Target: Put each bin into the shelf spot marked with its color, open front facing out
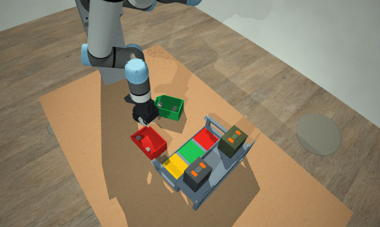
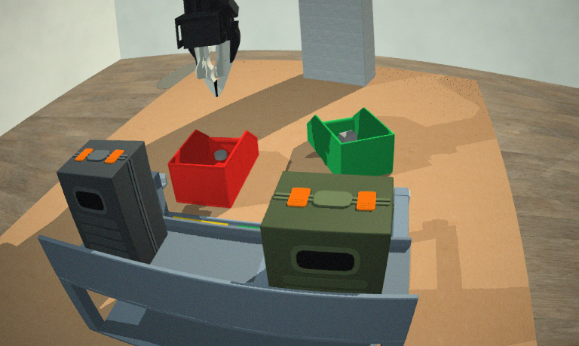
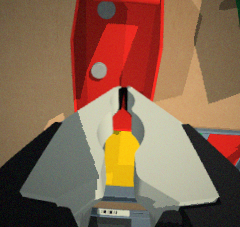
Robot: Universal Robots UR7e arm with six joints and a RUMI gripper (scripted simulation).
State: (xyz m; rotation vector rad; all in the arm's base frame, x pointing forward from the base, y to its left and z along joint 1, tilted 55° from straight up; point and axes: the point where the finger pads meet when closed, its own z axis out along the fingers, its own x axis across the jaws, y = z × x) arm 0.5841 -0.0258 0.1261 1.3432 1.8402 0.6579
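Observation:
A red bin [image 1: 160,149] [image 2: 198,183] [image 3: 157,47] stands on the table in front of the shelf's yellow end, with round grey parts inside. A green bin [image 1: 168,114] [image 2: 366,157] stands on the table beyond it, with grey parts inside. The shelf has a yellow mark [image 1: 174,165] [image 3: 120,159], a green mark [image 1: 191,151] and a red mark [image 1: 205,138] [image 3: 225,146] in a row; no bin is on them. My gripper [image 1: 147,125] [image 2: 216,96] [image 3: 123,88] is shut with nothing between its fingertips, in the air above the red bin.
A dark grey case [image 1: 197,172] [image 2: 100,197] and an olive green case [image 1: 232,142] [image 2: 326,240] stand on the shelf's upper board [image 1: 212,160] [image 2: 209,252]. Grey side frames rise at both ends of the shelf. A grey pedestal [image 2: 332,31] stands at the back.

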